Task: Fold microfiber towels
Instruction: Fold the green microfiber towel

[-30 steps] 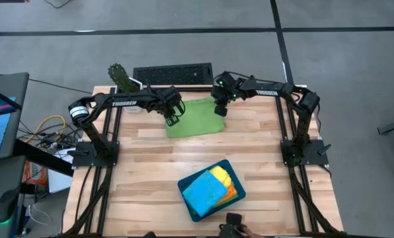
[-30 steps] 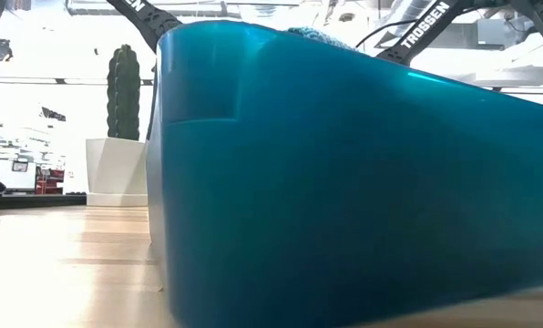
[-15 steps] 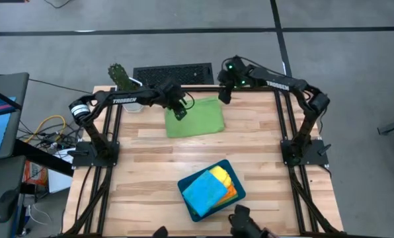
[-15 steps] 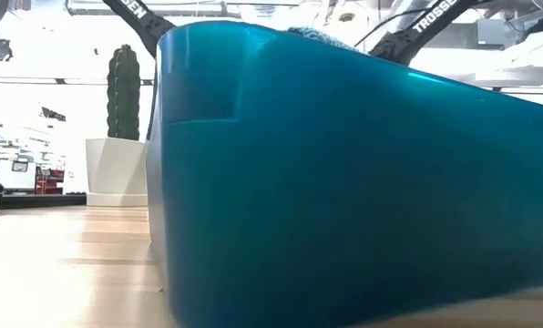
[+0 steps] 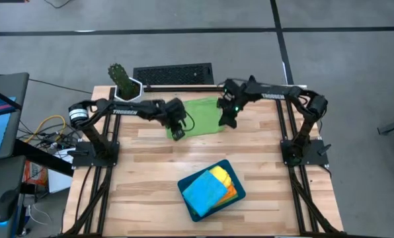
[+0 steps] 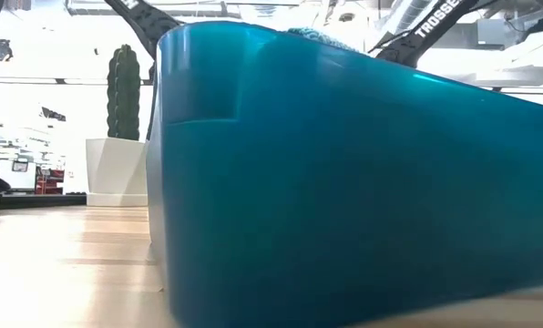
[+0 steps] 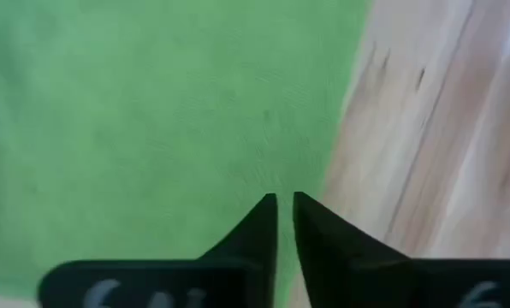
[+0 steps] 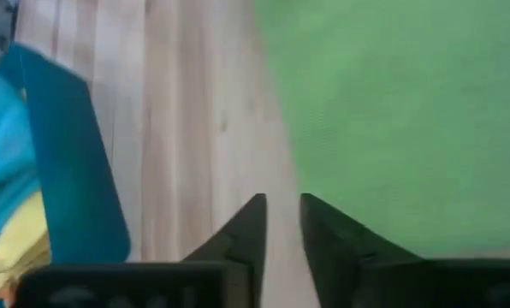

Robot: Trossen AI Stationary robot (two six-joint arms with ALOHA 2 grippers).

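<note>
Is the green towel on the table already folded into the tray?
No, the green towel lies spread on the table between both grippers, apart from the tray holding the other towels.

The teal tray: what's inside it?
The teal tray holds a blue towel on top, with a yellow towel and an orange towel peeking out. Anything underneath is covered.

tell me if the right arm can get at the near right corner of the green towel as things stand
Probably yes. The right tool hangs right at that edge of the green towel, fingers a little apart, with bare table beside it and nothing between. The left tool sits at the opposite corner, out of the way.
</note>
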